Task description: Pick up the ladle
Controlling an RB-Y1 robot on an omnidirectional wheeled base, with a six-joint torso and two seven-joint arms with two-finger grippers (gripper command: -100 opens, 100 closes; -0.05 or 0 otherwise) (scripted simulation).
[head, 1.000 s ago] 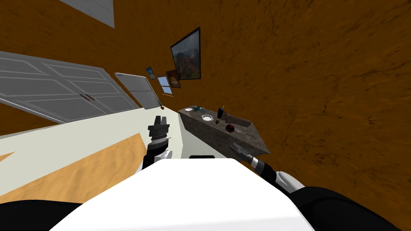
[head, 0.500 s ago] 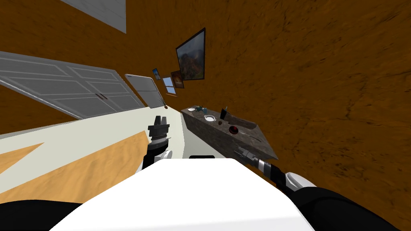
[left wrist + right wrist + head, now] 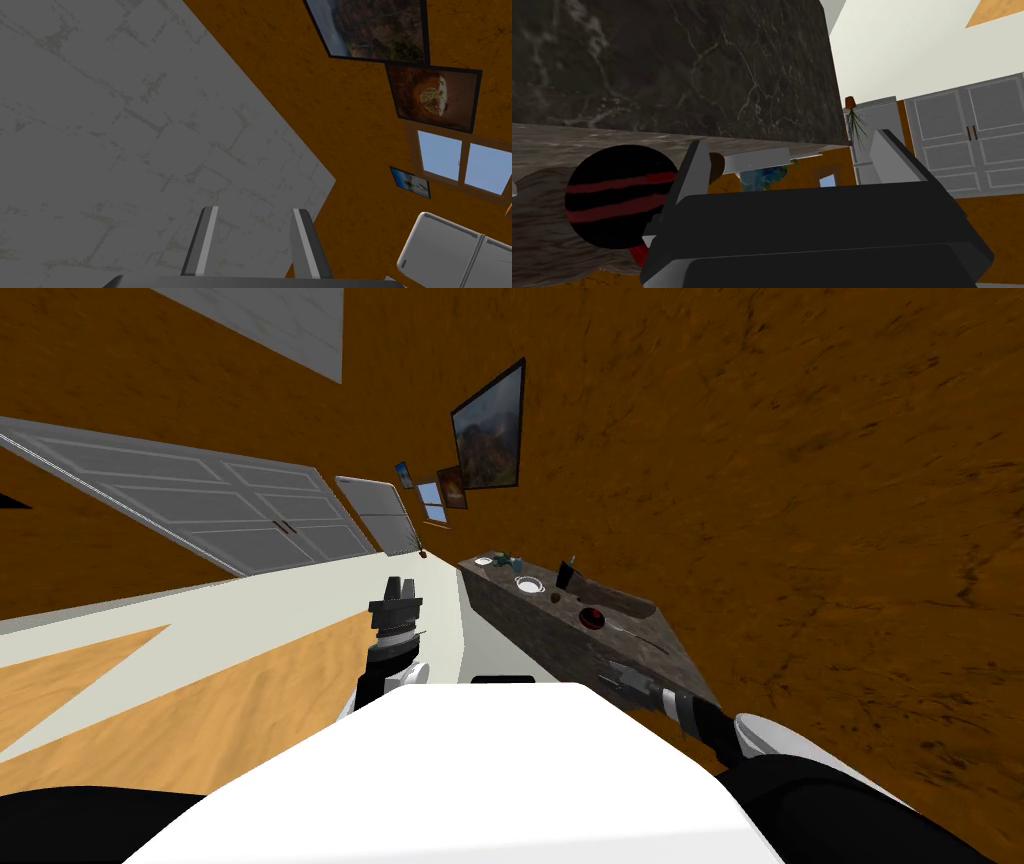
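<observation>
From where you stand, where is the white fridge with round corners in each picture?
Head view: white round-cornered fridge beyond the left pincer, beside grey double doors.
Left wrist view: beside the wood-framed window.
Right wrist view: behind the right pincer, under a potted plant.
Shared landmark: that window.

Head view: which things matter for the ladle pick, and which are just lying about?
Job:
- ladle, black with red stripes
- dark stone counter under it
- right gripper, jaws open, at the counter's near end

Lying about:
- white bowl
- small white dish
- dark block
- fridge
- framed pictures
- left gripper, jaws open, away from the counter
</observation>
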